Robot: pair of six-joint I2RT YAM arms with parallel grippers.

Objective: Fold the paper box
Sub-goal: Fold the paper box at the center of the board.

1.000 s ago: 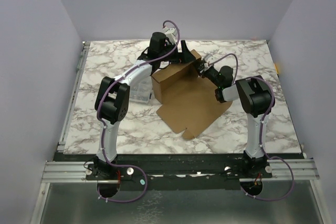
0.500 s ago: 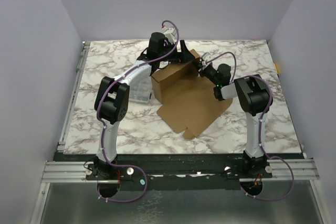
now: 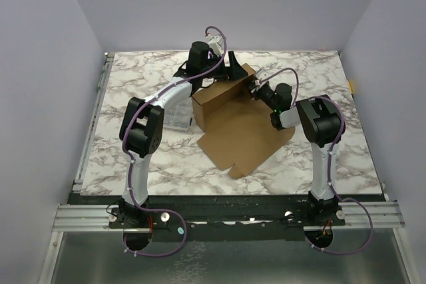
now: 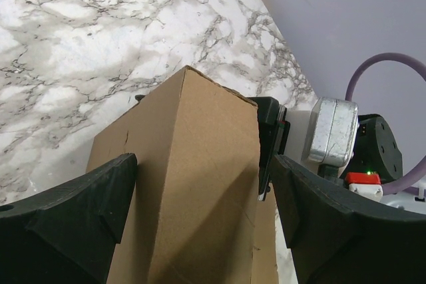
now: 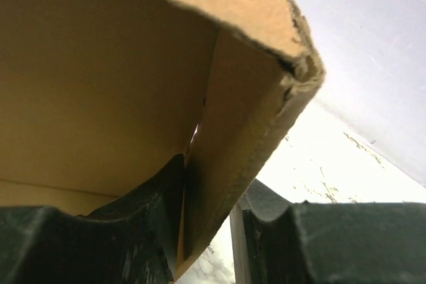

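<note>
Paper box [image 3: 236,131] wall sits loose in wide-open left hand [image 4: 203,164], grip of right hand [image 5: 213,194] unclear, so walls could flop flat

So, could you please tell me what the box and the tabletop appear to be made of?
Paper box: brown cardboard, matte; rough fibrous edges and creases show. Tabletop: marble-patterned, grey veins on white, smooth; possibly a laminate rather than stone.
</note>
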